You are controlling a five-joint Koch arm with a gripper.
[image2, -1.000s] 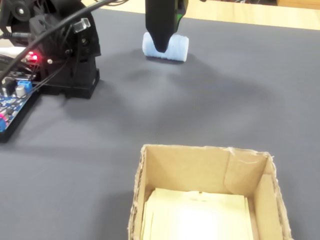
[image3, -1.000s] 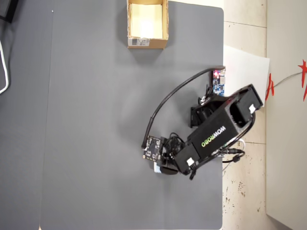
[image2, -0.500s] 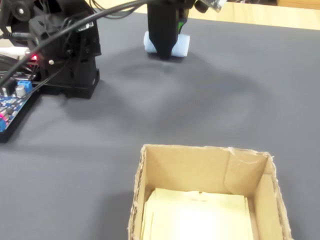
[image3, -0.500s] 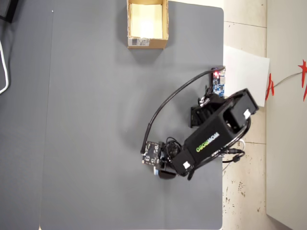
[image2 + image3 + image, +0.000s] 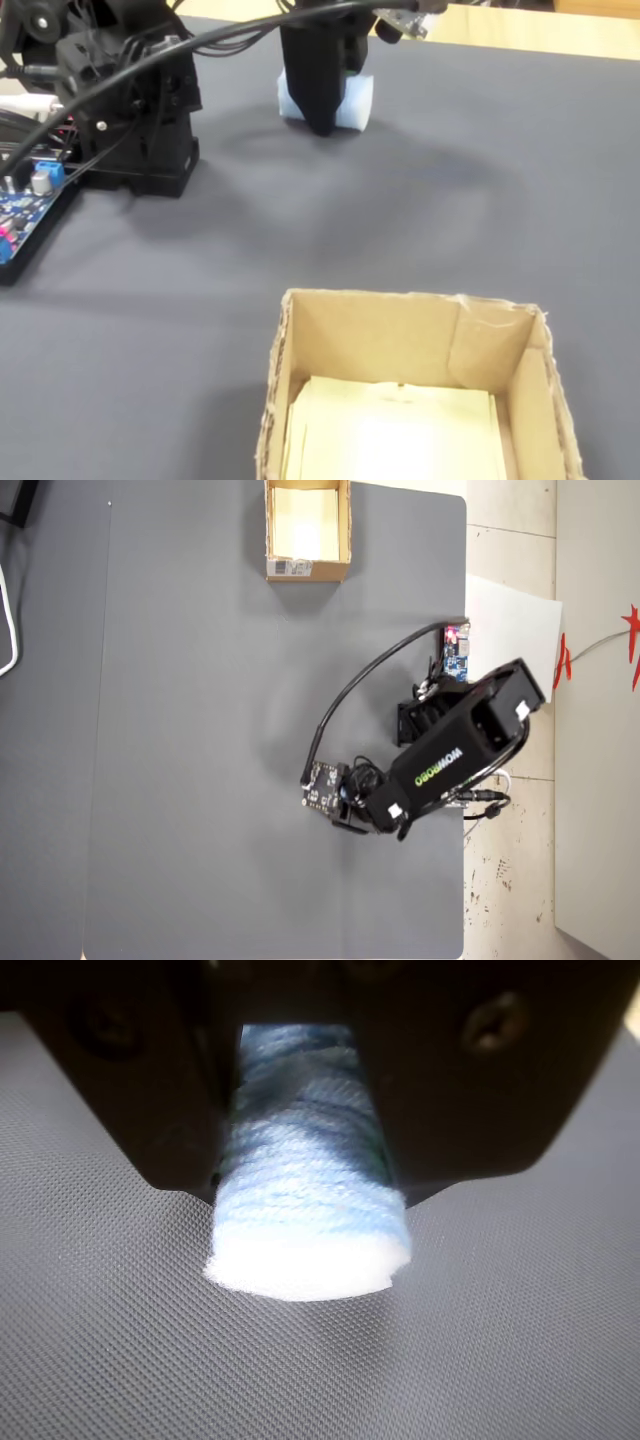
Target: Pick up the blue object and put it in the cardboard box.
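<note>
arm [image 5: 450, 755]: black plastic | white-green lettering | black cables [image 5: 350, 695] | screws, possibly Phillips [image 5: 493, 1022]

Wrist view: very close, looking down past the dark gripper [image 5: 310, 1195] at the grey mat [image 5: 110, 1350]. Fixed view: low, near the cardboard box [image 5: 300, 340], facing across the mat toward the arm [image 5: 130, 110]. Overhead view: high, straight down, taking in box [image 5: 308, 572], arm [image 5: 450, 755] and mat, which it shares with the fixed view
</note>
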